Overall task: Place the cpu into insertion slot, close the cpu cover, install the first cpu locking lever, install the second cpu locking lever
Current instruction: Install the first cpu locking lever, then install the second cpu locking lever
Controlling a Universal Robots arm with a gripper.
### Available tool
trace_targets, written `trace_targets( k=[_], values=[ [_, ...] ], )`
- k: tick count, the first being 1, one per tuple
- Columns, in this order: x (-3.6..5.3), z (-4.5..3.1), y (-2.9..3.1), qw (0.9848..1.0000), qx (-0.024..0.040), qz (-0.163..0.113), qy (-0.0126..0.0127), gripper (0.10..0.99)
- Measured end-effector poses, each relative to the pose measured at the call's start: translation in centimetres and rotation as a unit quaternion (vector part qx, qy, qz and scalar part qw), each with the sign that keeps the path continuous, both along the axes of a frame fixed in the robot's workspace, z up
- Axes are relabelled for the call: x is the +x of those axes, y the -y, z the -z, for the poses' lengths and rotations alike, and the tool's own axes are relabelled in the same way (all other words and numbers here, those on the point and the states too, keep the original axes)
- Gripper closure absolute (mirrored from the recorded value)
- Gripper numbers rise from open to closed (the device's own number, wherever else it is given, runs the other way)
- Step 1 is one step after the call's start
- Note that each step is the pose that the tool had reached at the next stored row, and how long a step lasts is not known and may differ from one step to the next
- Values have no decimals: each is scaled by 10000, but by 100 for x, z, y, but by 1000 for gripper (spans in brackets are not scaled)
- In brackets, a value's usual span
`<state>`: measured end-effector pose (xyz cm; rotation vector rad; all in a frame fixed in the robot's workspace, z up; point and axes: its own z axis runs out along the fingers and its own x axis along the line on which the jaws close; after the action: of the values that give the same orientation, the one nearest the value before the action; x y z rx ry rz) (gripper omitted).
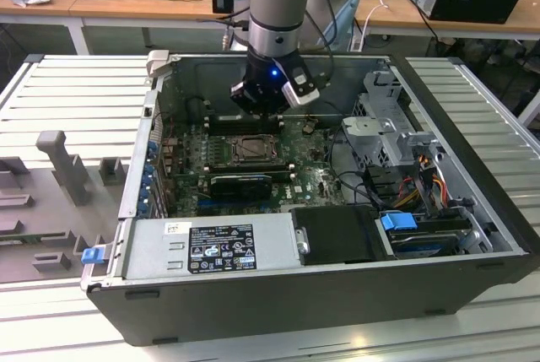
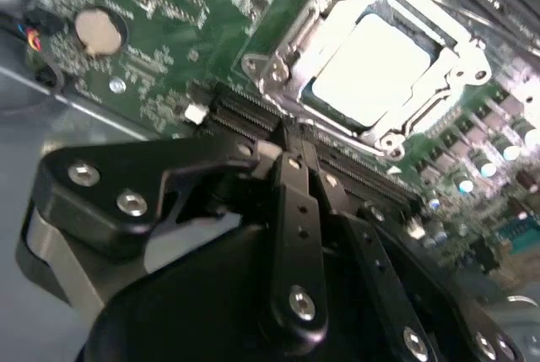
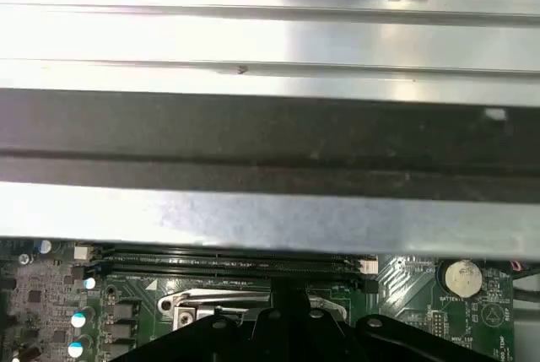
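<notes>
In the second wrist view the cpu point(image 2: 380, 67) lies flat in its socket as a pale, brightly lit square. The cpu cover point(image 2: 291, 50), a metal frame with a window, lies down around it. In the exterior view the socket point(image 1: 252, 149) is at the middle of the green motherboard. My gripper point(image 1: 263, 109) hangs just behind the socket, over the memory slots point(image 1: 245, 121). In the second wrist view its fingers point(image 2: 291, 168) are drawn together with nothing between them. The first wrist view shows the gripper point(image 3: 283, 307) low over the cover's edge point(image 3: 211, 301). I cannot make out the locking levers' positions.
The open computer case point(image 1: 126, 185) rests on a slatted metal table. A long black card point(image 1: 240, 183) lies in front of the socket, and a power supply point(image 1: 211, 248) is nearer still. Drive cage point(image 1: 380, 126) and cables fill the exterior view's right. A coin battery point(image 2: 99, 31) is on the board.
</notes>
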<state>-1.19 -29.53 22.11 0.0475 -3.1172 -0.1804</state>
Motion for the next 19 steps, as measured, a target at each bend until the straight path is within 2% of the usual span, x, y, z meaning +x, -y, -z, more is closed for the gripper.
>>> trace_targets(
  k=[3, 19],
  values=[
    [0, 0, 28, 10000, -1, 0, 0, 980],
    [0, -1, 95, 10000, -1, 0, 0, 980]
  ],
)
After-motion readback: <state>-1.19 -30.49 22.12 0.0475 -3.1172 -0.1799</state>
